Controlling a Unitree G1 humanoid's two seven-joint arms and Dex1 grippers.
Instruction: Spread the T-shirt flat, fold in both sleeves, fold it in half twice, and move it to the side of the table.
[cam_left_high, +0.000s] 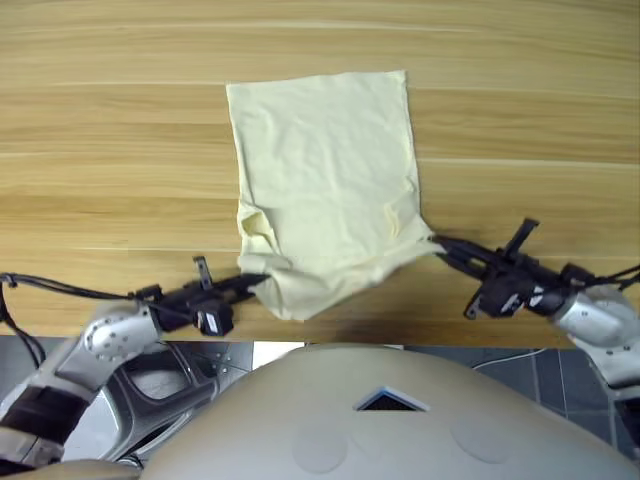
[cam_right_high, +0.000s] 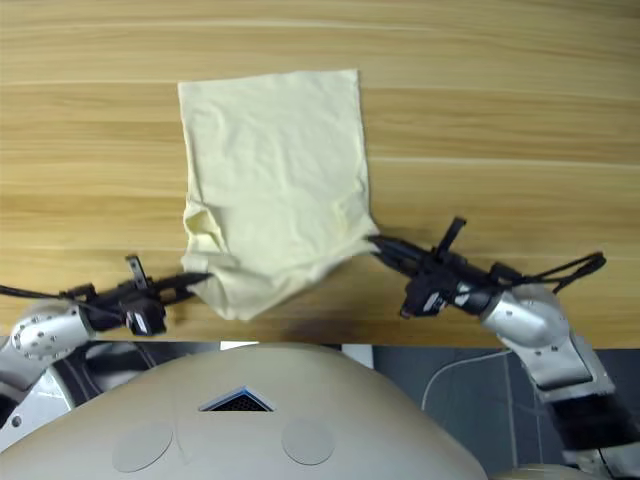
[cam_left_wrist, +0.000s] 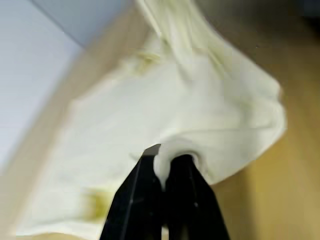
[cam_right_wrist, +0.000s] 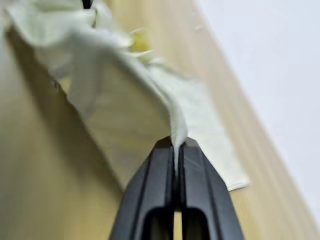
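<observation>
Pale yellow T-shirt, plain, on a light wood-grain table; black fingers.

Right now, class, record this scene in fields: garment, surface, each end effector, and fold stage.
garment: pale yellow T-shirt, a narrow rectangle, far end lying flat, near end bunched
surface: wooden table
left end effector: shut on the T-shirt's near left corner
right end effector: shut on the T-shirt's near right corner
fold stage: no sleeves stick out; not yet folded in half
</observation>
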